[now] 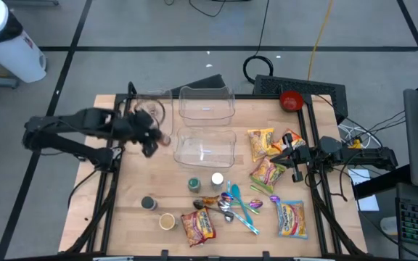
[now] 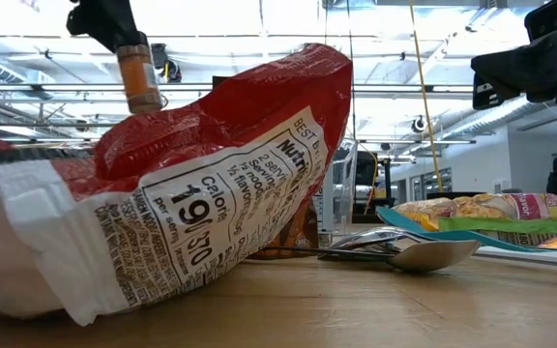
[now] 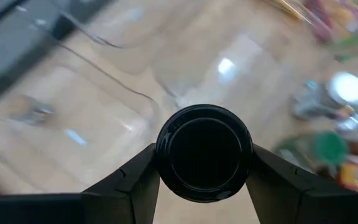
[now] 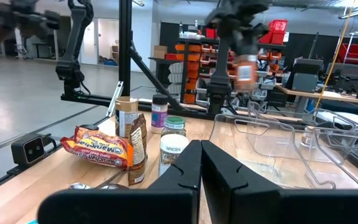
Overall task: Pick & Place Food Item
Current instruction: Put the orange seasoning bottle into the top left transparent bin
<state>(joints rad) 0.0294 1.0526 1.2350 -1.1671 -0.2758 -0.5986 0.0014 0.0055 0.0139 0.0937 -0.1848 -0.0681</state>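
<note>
Gripped in your left hand [image 3: 204, 177], a black-capped spice jar [image 3: 204, 152] hangs over the clear bins [image 1: 205, 147], centre-left; lower and release next. Right hand [image 4: 201, 163] waits closed.

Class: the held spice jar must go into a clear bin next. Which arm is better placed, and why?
The left. Its gripper is shut on the spice jar, raised beside the clear bins. The right gripper hangs shut and empty over the noodle packets.
</note>
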